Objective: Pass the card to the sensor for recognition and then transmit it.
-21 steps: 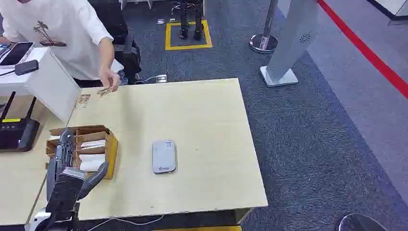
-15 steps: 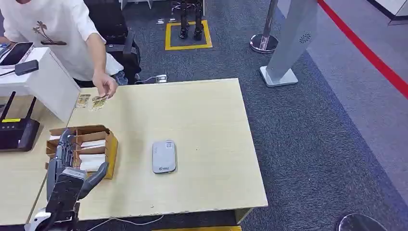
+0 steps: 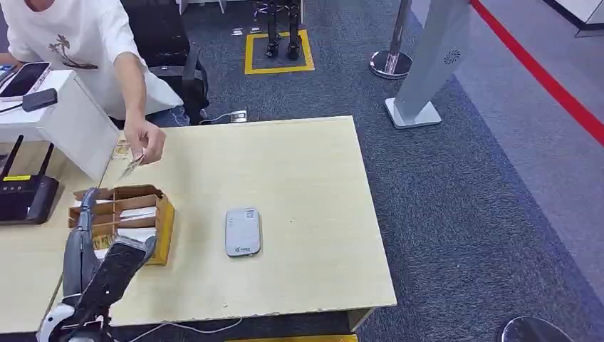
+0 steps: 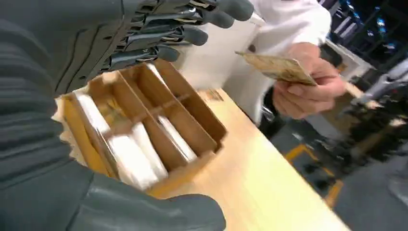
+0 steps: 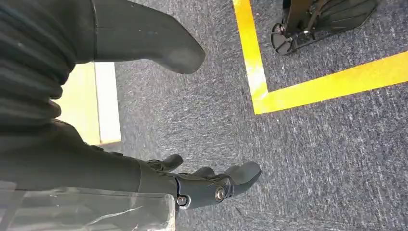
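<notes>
My left hand (image 3: pixel 89 246) hovers over the near end of a brown cardboard card box (image 3: pixel 153 206) at the table's left. Its fingers (image 4: pixel 183 29) are spread and it holds nothing. The box (image 4: pixel 192 122) has dividers with white cards (image 4: pixel 127 154) lying in its slots. A person's hand (image 3: pixel 146 142) holds a yellowish card (image 3: pixel 131 166) just beyond the box; that card (image 4: pixel 276 67) is close in front of my hand in the left wrist view. The grey card sensor (image 3: pixel 243 231) lies flat mid-table. My right hand (image 5: pixel 144 72) hangs open above the carpet.
A person in a white shirt (image 3: pixel 78 43) sits at the far left corner of the table. A black router (image 3: pixel 25 196) and a white counter (image 3: pixel 71 121) are left of the box. Another card (image 3: pixel 121 148) lies near the table's far left edge.
The person's hand lifted a card off the table's far edge and brought it toward the box. My left hand tilted and moved slightly nearer over the box's near end.
</notes>
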